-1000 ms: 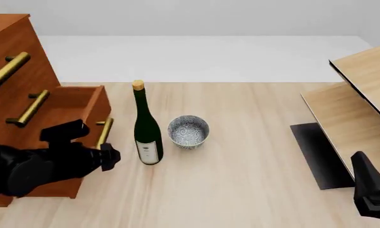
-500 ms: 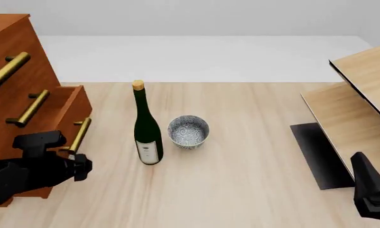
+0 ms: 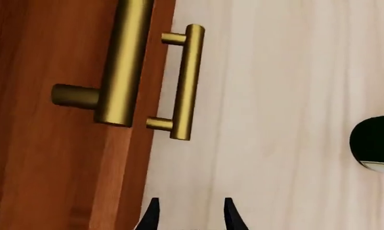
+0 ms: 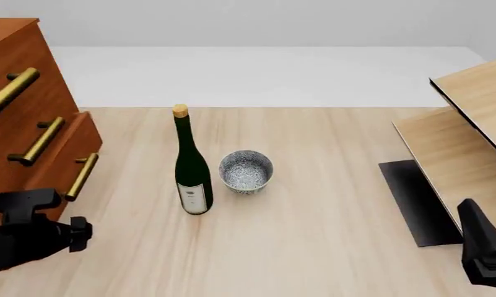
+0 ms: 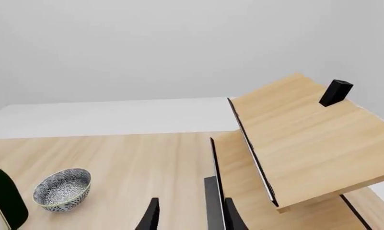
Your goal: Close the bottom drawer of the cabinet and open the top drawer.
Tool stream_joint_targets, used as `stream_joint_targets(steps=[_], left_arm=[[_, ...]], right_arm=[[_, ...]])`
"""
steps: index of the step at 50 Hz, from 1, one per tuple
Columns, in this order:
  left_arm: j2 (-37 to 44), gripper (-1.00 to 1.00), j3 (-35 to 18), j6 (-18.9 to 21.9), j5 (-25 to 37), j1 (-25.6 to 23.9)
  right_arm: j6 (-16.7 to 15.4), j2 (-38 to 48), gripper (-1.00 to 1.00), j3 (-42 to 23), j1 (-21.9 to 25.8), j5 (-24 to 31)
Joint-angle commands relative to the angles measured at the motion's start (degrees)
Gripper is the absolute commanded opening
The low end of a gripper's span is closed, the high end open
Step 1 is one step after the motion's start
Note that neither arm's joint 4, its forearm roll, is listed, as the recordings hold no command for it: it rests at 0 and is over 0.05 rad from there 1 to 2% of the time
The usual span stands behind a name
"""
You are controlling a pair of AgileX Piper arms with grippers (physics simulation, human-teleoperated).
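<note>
Since a second ago, the bottom drawer [image 4: 76,162] has slid almost fully back into the cabinet [image 4: 20,117], and our left gripper [image 4: 81,234] has moved left along with it. Our left gripper now hangs just in front of the drawer's brass handle [image 4: 82,176], not touching it; in the left wrist view its two dark fingertips [image 3: 152,215] stand a little apart with only bare tabletop between them, holding nothing. That same view shows the bottom handle and, closer to the camera, the middle drawer's handle [image 3: 123,62].

We see the top drawer [image 4: 12,74] shut, its handle high at the left edge of the front view.

To the right of the cabinet, a dark green wine bottle [image 4: 191,166] stands upright, with a small patterned bowl [image 4: 246,171] just beside it on its right. Well apart, at the table's right side, pale wooden shelf boards [image 4: 462,136] rise at a tilt.

Our right gripper [image 5: 189,216] rests low at the near right corner, fingers slightly apart and empty, pointing toward the shelf.
</note>
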Motion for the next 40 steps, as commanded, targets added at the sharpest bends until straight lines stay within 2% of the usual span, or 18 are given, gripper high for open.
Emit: stream_joint_targets(steps=[1, 3, 19, 29, 40], left_arm=[[-0.3, 1.00, 1.7, 5.0, -2.2, 6.8], [-1.1, 1.00, 2.1, 6.8, -2.5, 8.7], [2.1, 1.00, 3.1, 9.0, -7.8, 13.5], [1.2, 1.00, 3.1, 11.1, -7.9, 16.4], [0.6, 1.00, 2.6, 10.0, -6.9, 15.3]], right_arm=[[0.0, -0.2, 1.00, 0.0, 0.1, 0.2], [0.0, -0.2, 1.00, 0.0, 0.1, 0.1], [-0.1, -0.1, 1.00, 0.1, 0.1, 0.0], [-0.1, -0.1, 1.00, 0.1, 0.1, 0.0], [-0.1, -0.2, 1.00, 0.1, 0.1, 0.0]])
